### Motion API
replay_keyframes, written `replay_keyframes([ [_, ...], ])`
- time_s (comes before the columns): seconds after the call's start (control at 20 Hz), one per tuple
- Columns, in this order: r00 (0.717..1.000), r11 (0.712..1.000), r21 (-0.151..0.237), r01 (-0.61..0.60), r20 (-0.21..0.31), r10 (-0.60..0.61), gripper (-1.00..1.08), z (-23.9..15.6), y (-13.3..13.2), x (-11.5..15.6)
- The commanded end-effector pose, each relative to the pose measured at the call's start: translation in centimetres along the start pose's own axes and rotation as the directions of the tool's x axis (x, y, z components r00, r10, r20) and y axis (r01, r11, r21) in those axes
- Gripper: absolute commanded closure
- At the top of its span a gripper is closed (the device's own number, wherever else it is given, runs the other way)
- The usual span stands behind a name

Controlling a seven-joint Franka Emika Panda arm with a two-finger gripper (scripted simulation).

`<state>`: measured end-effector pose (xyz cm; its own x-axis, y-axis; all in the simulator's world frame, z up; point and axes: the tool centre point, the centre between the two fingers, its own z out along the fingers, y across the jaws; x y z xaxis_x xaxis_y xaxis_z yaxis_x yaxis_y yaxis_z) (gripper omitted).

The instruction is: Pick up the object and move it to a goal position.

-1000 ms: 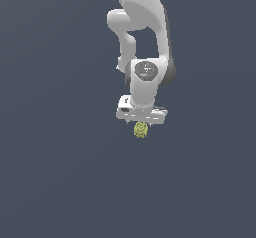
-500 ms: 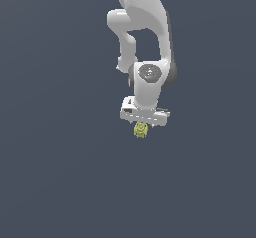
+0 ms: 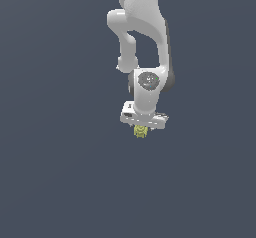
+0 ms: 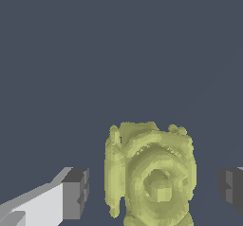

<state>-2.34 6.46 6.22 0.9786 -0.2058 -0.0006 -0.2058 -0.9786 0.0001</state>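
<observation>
Under my wrist flange, the end effector [image 3: 141,127] points straight down over the object [image 3: 141,131], which shows in the exterior view as a small yellow-green lump poking out just below the white hand body. In the wrist view the object [image 4: 151,175] sits between my two fingers: one dark pad [image 4: 76,193] on a white finger on one side, the other dark pad [image 4: 232,185] at the frame edge on the opposite side. Clear gap of dark surface visible between each pad and the object, so neither pad touches it; end effector is released, jaws spread wider than the object. Object is not centred in the gap, it's closer to the white-finger side. It's lumpy, with concentric ridges on the face toward the camera and small knobs along its upper edge and one side; its lower part is cut off by the frame. Arm [image 3: 142,42] is white, stacked nearly vertical above the hand in the exterior view, elbow link bulging toward the exterior view's left. Bench [image 3: 55,172] is a flat uniform dark grey-blue all round, no visible edges or markings. Can't tell from either view whether the object is resting on the bench or how high my fingertips are off it.
</observation>
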Motion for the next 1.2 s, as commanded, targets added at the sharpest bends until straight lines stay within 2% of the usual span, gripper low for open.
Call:
replay_keyframes([
  [0.0, 1.000, 1.000, 0.000, -0.001, 0.000, 0.001, -0.92, 1.14, 0.02, -0.04],
  [0.3, 1.000, 1.000, 0.000, -0.001, -0.001, 0.001, -0.92, 2.13, -0.04, 0.06],
  [0.35, 1.000, 1.000, 0.000, -0.001, -0.001, 0.001, 1.08, 2.13, -0.04, 0.06],
  [1.15, 1.000, 1.000, 0.000, -0.002, -0.002, 0.002, 1.08, 1.22, -0.05, -0.16],
])
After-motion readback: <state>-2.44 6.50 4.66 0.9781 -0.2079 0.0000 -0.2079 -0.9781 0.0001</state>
